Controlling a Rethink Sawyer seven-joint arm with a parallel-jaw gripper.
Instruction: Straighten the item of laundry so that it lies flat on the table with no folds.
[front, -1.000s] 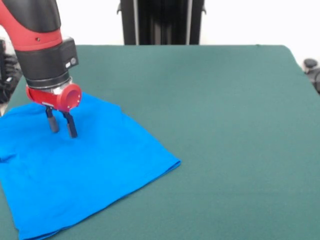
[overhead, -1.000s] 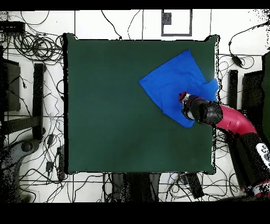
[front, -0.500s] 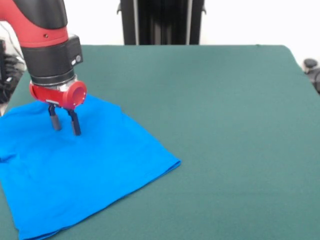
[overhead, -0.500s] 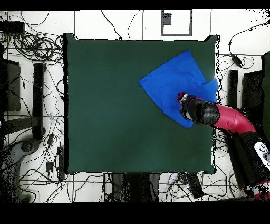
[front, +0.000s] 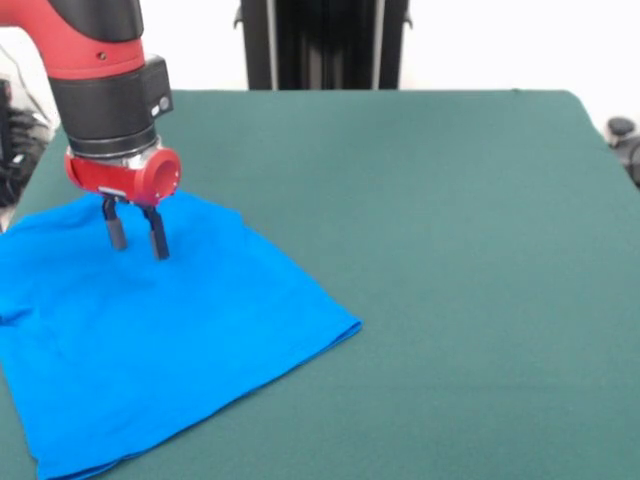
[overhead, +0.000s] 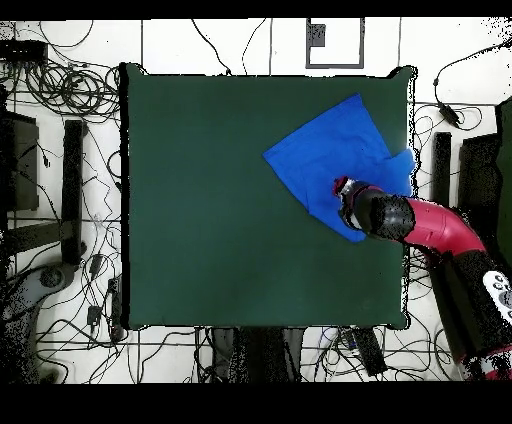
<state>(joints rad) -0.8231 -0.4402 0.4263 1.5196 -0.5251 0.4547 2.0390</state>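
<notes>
Dark green felt covers the large rectangular table (front: 450, 250) beneath me, most of its top bare. Nearest the front camera, in front of my pincer, the bright blue short-sleeved T-shirt of thin plain fabric (front: 150, 340) runs out to its front edge, with one pointed corner off to the side of my fingers pointing toward the bare middle of the felt. From there the cloth runs back under me; it looks mostly smooth, with a small fold or sleeve edge at the picture's left border and a soft ridge beside my fingers where the far hem turns. My pincer (front: 137, 233) hangs over the far part of the shirt, its two short black fingers (front: 158, 238) pointing down and set a narrow gap apart, with nothing between them; their tips seem just above the fabric, though I cannot tell for certain whether they touch it. Above the fingers sits my red wrist collar, then the black cylinder and red arm (front: 95, 50) rising out of the picture. In the overhead view the shirt (overhead: 335, 150) lies skewed like a diamond near one corner of the table (overhead: 220, 220), one part reaching the table's edge, and my arm (overhead: 435, 225) crosses that edge to reach it. Past the table, a tangle of cables (overhead: 60, 90) lies on the pale floor.
</notes>
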